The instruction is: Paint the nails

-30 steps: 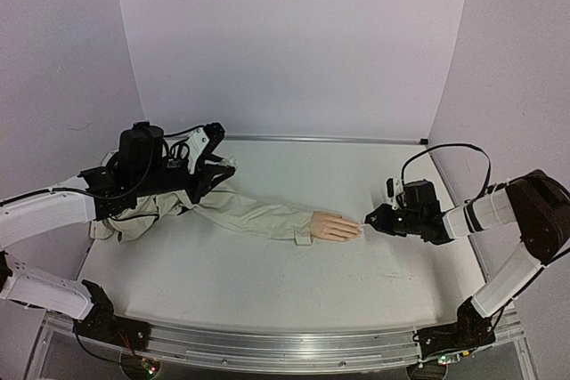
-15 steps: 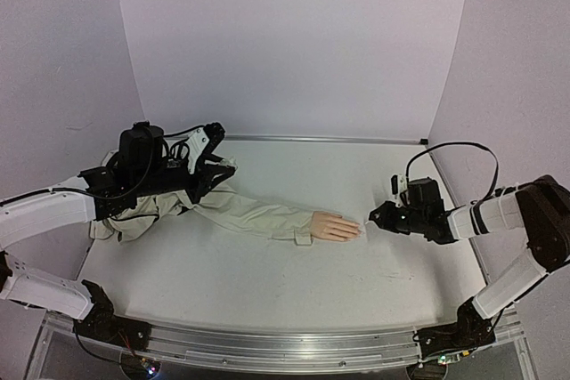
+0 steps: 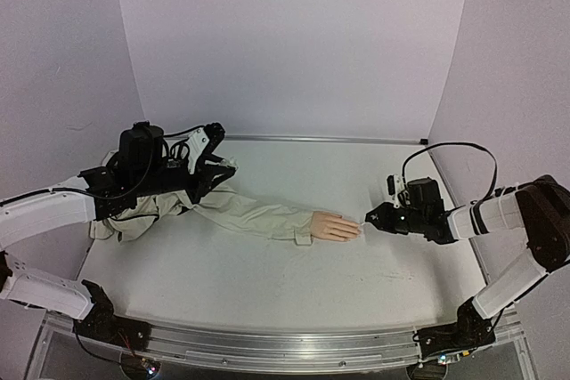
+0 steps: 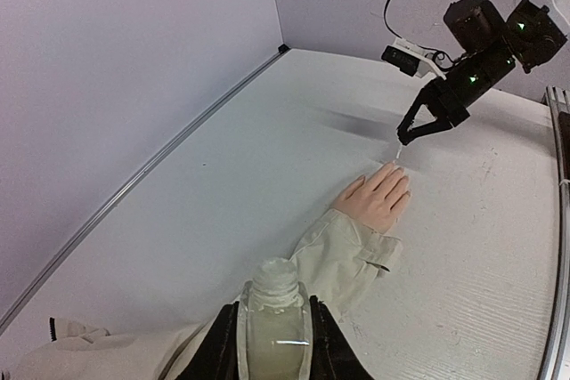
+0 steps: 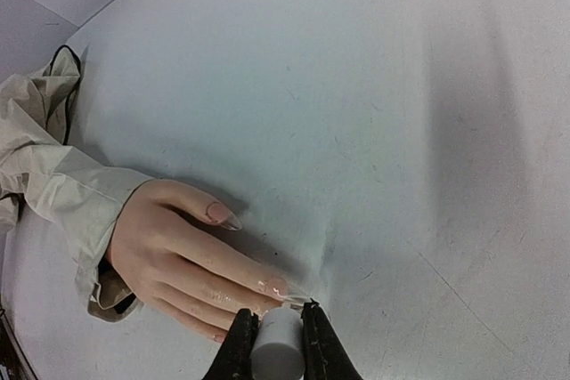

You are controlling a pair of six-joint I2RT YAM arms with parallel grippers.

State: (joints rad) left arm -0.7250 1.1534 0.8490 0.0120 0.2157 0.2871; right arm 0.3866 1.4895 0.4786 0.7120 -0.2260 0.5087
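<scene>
The peach mannequin hand (image 3: 336, 226) lies flat mid-table in a beige sleeve (image 3: 258, 215), fingers pointing right. My right gripper (image 3: 372, 218) is shut on a small white brush cap (image 5: 278, 346) right at the fingertips. In the right wrist view the gripper (image 5: 276, 313) holds the cap just over the glossy index nail (image 5: 285, 288); the thumb nail (image 5: 221, 214) lies apart to the upper left. My left gripper (image 3: 214, 162) hovers over the sleeve's far left end. In the left wrist view it (image 4: 273, 316) is shut on an open clear bottle (image 4: 272, 284).
The rest of the beige jacket (image 3: 134, 220) is bunched under the left arm. Lilac walls close the back and both sides. The right arm's cable (image 3: 445, 150) loops above its wrist. A metal rail (image 3: 285, 349) runs along the near edge.
My right gripper drew slightly right of the fingertips, then came back left to them. The left arm, bottle and hand have not moved.
</scene>
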